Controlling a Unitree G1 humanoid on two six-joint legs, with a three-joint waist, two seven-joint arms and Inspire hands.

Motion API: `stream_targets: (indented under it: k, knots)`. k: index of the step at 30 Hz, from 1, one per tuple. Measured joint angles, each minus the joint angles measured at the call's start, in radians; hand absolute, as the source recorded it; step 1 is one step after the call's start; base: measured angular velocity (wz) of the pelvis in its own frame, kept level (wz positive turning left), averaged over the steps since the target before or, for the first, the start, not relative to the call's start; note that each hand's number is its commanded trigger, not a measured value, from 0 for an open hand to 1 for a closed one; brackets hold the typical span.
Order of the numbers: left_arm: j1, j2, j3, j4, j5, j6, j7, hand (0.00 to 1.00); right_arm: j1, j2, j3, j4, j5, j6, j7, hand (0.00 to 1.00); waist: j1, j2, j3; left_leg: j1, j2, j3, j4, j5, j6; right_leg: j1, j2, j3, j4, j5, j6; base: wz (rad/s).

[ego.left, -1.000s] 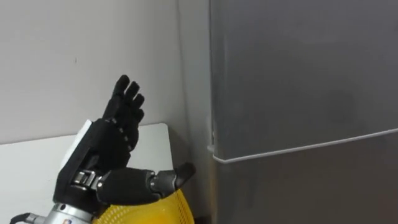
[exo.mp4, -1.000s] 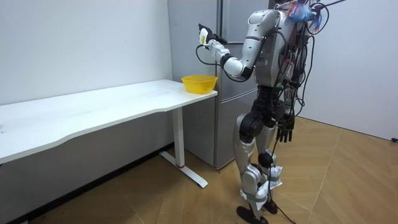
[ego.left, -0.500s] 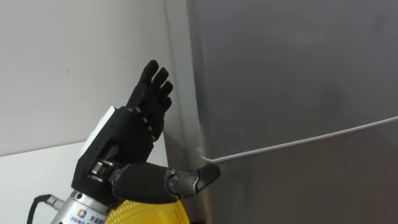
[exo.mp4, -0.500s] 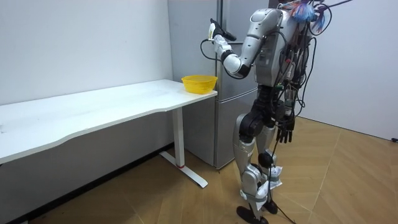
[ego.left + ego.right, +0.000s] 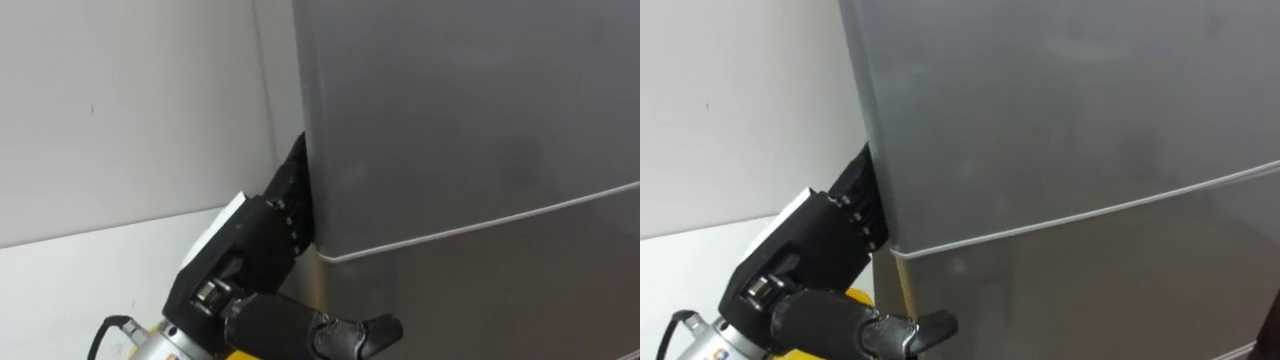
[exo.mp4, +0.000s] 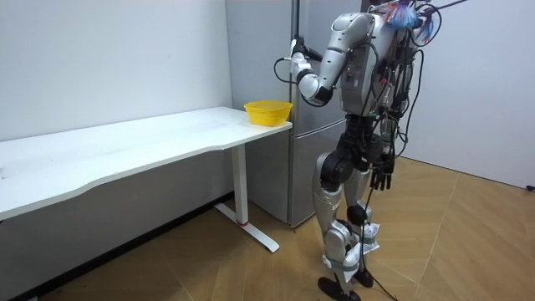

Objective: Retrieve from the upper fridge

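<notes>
Where the upper door (image 5: 470, 110) of the fridge met the cabinet's left side, found left hand (image 5: 262, 232) raised and set edge-on against that edge, its forward part hidden behind the door's rim. Could not tell whether spread or curled there. Saw the thumb (image 5: 372, 332) out in front, stretched straight and low across the top of the lower door (image 5: 500, 290), just under the seam (image 5: 480, 222); could not tell whether it touched the panel. Noted the hand's shell as matt black, blocky and jointed. Recorded upper door as shut, flush with the lower one, so the compartment behind it and anything in it stayed out of sight. Logged both doors as flat, smooth grey sheet with a faint sheen, parted by a thin pale horizontal line that turned a rounded corner at the left edge. Found right hand (image 6: 383, 178) hanging beside the thigh in the room view, slack and holding nothing. Placed the robot upright on both feet on a wood-plank floor (image 6: 435, 242), close up to the fridge front, near the end of a long white table (image 6: 125, 142) with a smooth, flat top. Noted a round yellow bowl (image 6: 267, 111), glossy, on the table end nearest the fridge, below the raised forearm. Noted plain matt white wall (image 5: 130, 100) left of the fridge.
</notes>
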Motion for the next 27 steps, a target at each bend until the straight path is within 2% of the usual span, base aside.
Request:
stream_targets:
  k: [1, 3, 6, 11, 12, 13, 14, 15, 20, 27]
  knots:
    - [-0.004, 0.0, -0.004, 0.0, -0.003, 0.0, 0.0, 0.0, -0.005, 0.0, 0.008, 0.0, 0.0, 0.0, 0.0, 0.0, 0.001, -0.002, 0.0013, 0.0, 0.0, 0.0, 0.0, 0.0, 0.0, 0.0, 0.0, 0.0, 0.0, 0.0, 0.0, 0.0]
    - [-0.011, 0.0, -0.007, 0.001, -0.004, 0.001, 0.0, 1.0, -0.013, 0.0, 0.015, -0.002, 0.0, -0.001, 0.001, 0.0, 0.001, -0.007, 0.0033, -0.001, 0.0, 0.0, 0.0, 0.0, 0.0, 0.0, 0.0, 0.0, 0.0, 0.0, 0.0, 0.0]
    - [-0.015, 0.001, -0.009, 0.001, -0.004, 0.002, 0.001, 1.0, -0.016, 0.0, 0.015, -0.011, 0.0, -0.001, 0.001, 0.0, 0.001, -0.011, 0.0013, -0.002, -0.001, 0.0, 0.0, 0.0, 0.0, 0.0, 0.0, 0.0, -0.001, 0.0, 0.0, 0.0]
    - [-0.018, 0.0, 0.001, 0.001, 0.0, 0.001, 0.039, 1.0, -0.014, -0.002, 0.017, -0.011, 0.0, -0.002, 0.0, 0.0, 0.003, -0.003, -0.0042, -0.006, -0.001, 0.0, 0.0, 0.0, 0.0, 0.0, -0.001, -0.009, -0.001, 0.0, 0.001, 0.05]
    - [-0.021, 0.0, 0.005, 0.001, -0.001, 0.001, 0.045, 0.92, -0.014, -0.004, 0.017, -0.01, 0.0, -0.003, 0.0, 0.0, 0.003, -0.001, -0.0054, -0.006, -0.001, 0.0, 0.0, 0.0, 0.0, 0.001, -0.001, -0.01, -0.001, 0.0, 0.0, 0.0]
    - [-0.023, 0.002, 0.004, 0.001, -0.001, 0.001, 0.042, 0.53, -0.014, -0.006, 0.019, -0.007, 0.0, -0.004, -0.001, 0.0, 0.003, 0.0, -0.0057, -0.006, -0.001, 0.0, 0.0, 0.0, 0.0, 0.003, -0.002, -0.011, -0.001, 0.001, 0.0, 0.0]
    - [-0.023, 0.002, 0.001, 0.001, -0.004, -0.001, 0.04, 0.53, -0.014, -0.007, 0.021, -0.006, 0.0, -0.004, -0.001, 0.0, 0.003, 0.0, -0.0058, -0.006, -0.001, 0.0, 0.0, 0.0, 0.0, 0.004, -0.002, -0.011, 0.0, 0.001, 0.0, 0.05]
    - [-0.023, -0.002, -0.011, 0.001, -0.006, -0.002, 0.043, 0.0, -0.012, -0.009, 0.025, -0.004, 0.0, -0.003, -0.001, 0.0, 0.006, 0.0, -0.0057, -0.006, -0.001, -0.001, 0.0, 0.0, 0.0, 0.007, -0.002, -0.014, 0.0, 0.001, 0.0, 0.06]
    - [-0.023, -0.008, -0.008, 0.001, -0.001, 0.002, 0.057, 0.0, -0.01, -0.015, 0.025, 0.002, -0.005, -0.002, -0.001, 0.0, 0.002, 0.002, -0.0055, -0.008, 0.0, 0.001, 0.001, 0.0, 0.0, 0.0, -0.002, -0.019, 0.0, 0.001, 0.0, 0.01]
    - [-0.025, -0.004, -0.024, 0.0, 0.0, 0.002, 0.012, 0.0, -0.009, -0.022, 0.025, 0.003, -0.005, -0.002, 0.0, 0.0, 0.003, 0.007, -0.0081, -0.006, 0.001, 0.002, 0.002, 0.0, 0.0, 0.0, -0.002, -0.019, -0.002, 0.001, 0.0, 0.01]
